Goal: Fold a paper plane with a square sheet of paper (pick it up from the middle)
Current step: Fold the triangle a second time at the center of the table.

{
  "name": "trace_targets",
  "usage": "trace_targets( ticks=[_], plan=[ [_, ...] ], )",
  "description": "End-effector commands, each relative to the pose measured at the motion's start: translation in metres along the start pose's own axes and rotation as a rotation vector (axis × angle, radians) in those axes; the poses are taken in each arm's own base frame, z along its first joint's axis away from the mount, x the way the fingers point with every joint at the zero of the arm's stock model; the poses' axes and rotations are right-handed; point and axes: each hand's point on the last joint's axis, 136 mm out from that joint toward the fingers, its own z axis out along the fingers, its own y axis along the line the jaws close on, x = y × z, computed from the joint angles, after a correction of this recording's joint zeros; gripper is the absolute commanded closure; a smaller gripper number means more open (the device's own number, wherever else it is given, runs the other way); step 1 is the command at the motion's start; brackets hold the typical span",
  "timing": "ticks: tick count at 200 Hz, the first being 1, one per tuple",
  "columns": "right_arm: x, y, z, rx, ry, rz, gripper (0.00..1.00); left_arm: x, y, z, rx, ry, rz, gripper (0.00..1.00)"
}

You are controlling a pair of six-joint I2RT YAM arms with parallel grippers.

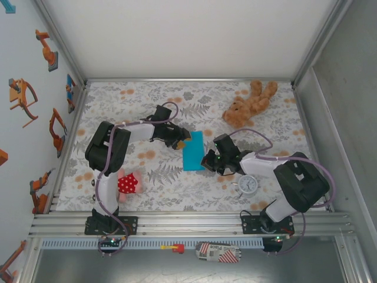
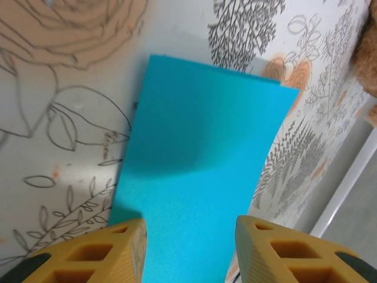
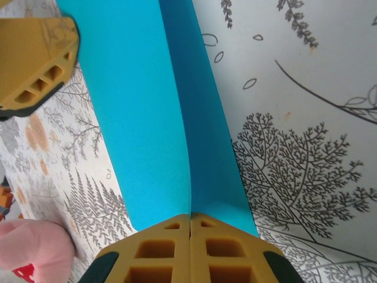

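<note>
Right wrist view: right claw (image 3: 189, 219) clamps the half-folded blue paper (image 3: 141, 118) at mid worktop (image 3: 306, 88); left claw (image 2: 189, 227) hangs half open astride its other edge. An uneven pull may tear it or skew the crease.

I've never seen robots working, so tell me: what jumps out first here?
A bright turquoise paper, folded over, sits in the middle of the flowered table. The right gripper is shut on its loose edge; the left gripper hangs open over the opposite end. A brown teddy bear lies at the far right.
</note>
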Motion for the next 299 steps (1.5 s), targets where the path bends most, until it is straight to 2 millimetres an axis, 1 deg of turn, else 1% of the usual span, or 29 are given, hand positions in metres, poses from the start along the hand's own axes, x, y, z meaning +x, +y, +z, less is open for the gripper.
trace_targets(
  ticks=[1,15,47,66,80,98,115,141,170,176,212,253,299],
  plan=[
    [-0.004,0.010,-0.009,0.008,0.003,-0.046,1.00,-0.016,-0.016,-0.017,0.011,-0.100,0.124,0.56],
    [-0.005,0.013,-0.009,0.007,0.009,-0.055,1.00,-0.017,-0.009,-0.013,-0.015,-0.086,0.129,0.57],
    [-0.008,0.020,-0.007,0.012,0.022,-0.071,1.00,-0.017,-0.002,0.001,-0.005,-0.052,0.112,0.63],
    [-0.009,0.022,-0.006,0.020,0.029,-0.075,1.00,-0.018,0.003,0.005,-0.017,-0.044,0.103,0.65],
    [-0.010,0.023,-0.005,0.023,0.034,-0.079,1.00,-0.017,0.011,0.007,-0.055,-0.035,0.085,0.66],
    [-0.012,0.026,-0.004,0.018,0.035,-0.086,1.00,-0.014,0.028,0.008,-0.124,-0.024,0.050,0.68],
    [-0.018,0.037,-0.003,-0.005,0.028,-0.104,1.00,-0.011,0.040,0.012,-0.163,-0.009,0.025,0.69],
    [-0.026,0.053,0.006,-0.045,0.030,-0.122,1.00,-0.008,0.050,0.015,-0.191,0.000,0.000,0.71],
    [-0.032,0.064,0.016,-0.074,0.032,-0.130,1.00,-0.008,0.054,0.013,-0.213,-0.009,-0.008,0.74],
    [-0.033,0.063,0.018,-0.071,0.031,-0.127,1.00,-0.008,0.055,0.012,-0.217,-0.009,-0.009,0.74],
    [-0.042,0.071,0.025,-0.094,0.007,-0.130,1.00,-0.007,0.059,0.013,-0.230,-0.007,-0.019,0.78],
    [-0.046,0.071,0.033,-0.092,0.004,-0.127,1.00,-0.006,0.062,0.014,-0.236,-0.004,-0.027,0.79],
    [-0.043,0.067,0.041,-0.078,0.026,-0.126,1.00,-0.005,0.063,0.015,-0.237,0.001,-0.031,0.79]
  ],
)
